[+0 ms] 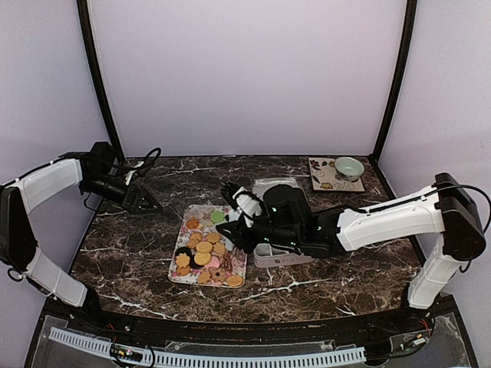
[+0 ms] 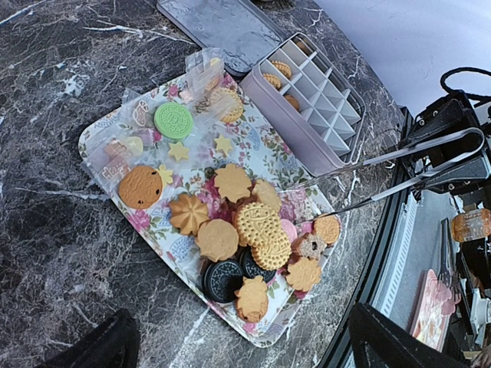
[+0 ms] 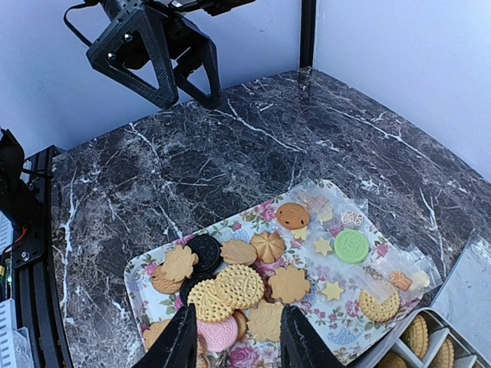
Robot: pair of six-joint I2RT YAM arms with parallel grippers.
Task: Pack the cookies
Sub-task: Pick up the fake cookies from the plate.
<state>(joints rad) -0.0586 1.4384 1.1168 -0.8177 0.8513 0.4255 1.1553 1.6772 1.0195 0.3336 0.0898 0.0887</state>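
Several cookies point(image 1: 203, 257) point(image 2: 257, 226) point(image 3: 238, 284), tan, dark and pink, lie heaped on a floral tray point(image 1: 178, 277) point(image 2: 165, 230) point(image 3: 146, 264). Beside it stands a grey compartment box point(image 1: 280, 257) point(image 2: 314, 100) point(image 3: 430, 337) with a few cookies in its far cells. My right gripper point(image 1: 239, 226) point(image 2: 453, 149) point(image 3: 234, 337) hangs over the tray's right side, shut on metal tongs point(image 2: 399, 151) whose spread tips reach a small cookie at the tray's corner. My left gripper point(image 1: 149, 203) point(image 2: 242, 322) point(image 3: 190, 98) hovers open and unloaded at the far left.
The box's lid point(image 1: 272, 185) point(image 2: 222, 27) lies behind the box. Clear wrappers and a green cookie point(image 2: 174, 120) point(image 3: 351, 246) cover the tray's far end. A small tray point(image 1: 326, 180) with a green bowl point(image 1: 349, 167) sits back right. A cable point(image 1: 146, 161) trails back left.
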